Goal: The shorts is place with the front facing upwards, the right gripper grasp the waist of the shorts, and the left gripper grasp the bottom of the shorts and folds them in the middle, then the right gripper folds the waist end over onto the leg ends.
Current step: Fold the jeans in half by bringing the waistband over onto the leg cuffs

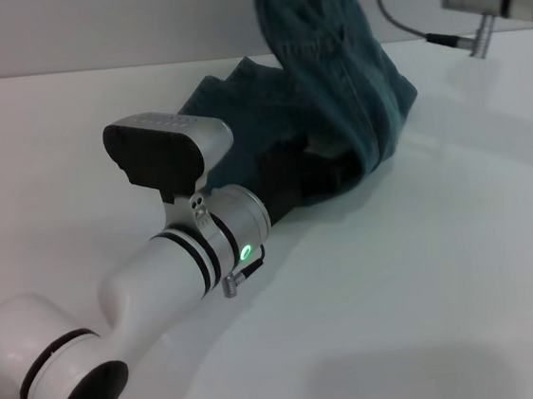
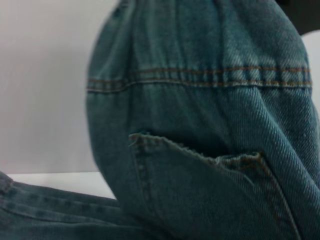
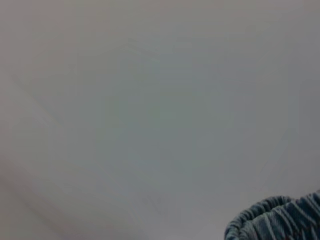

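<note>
The shorts [image 1: 350, 86] are dark blue with a bit of green in them. Thin orange-brown stitch lines run across them and around the pocket [image 2: 200, 195]. The waist end [image 3: 280, 220] has little blue and pale stripes. The table [image 1: 427, 278] is white. The left arm [image 1: 161, 287] is white and silver, with black rings and a small green light.

No readable text, labels, brands or numbers anywhere in view
</note>
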You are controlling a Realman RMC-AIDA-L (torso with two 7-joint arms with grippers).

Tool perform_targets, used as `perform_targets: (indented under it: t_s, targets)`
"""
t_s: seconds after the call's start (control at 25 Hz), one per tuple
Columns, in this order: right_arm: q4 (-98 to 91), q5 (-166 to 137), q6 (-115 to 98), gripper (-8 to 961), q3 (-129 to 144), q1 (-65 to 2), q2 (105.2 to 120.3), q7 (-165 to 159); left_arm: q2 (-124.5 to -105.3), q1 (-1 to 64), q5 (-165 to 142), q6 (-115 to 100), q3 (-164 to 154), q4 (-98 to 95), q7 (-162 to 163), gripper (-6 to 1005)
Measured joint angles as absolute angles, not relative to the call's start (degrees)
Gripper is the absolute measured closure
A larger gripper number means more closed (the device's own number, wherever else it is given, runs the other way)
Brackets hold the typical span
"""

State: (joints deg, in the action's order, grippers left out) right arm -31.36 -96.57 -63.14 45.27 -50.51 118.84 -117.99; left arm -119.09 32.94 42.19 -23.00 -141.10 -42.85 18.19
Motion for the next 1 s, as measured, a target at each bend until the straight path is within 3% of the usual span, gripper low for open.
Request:
perform_targets:
  t_s: [0.64, 1.0]
  targets:
    - [-29.1, -96.1, -58.9, 823, 49.8, -52.5, 119.09, -117.2, -119.09, 33.7, 42.2, -23.2, -143.4, -43.5, 18.9, 139]
    - [-27.5, -95.8, -57.8, 830, 49.9, -52.6, 119.09, -115.9, -118.13, 28.7, 42.2, -24.5, -140.2, -46.1, 18.6, 138]
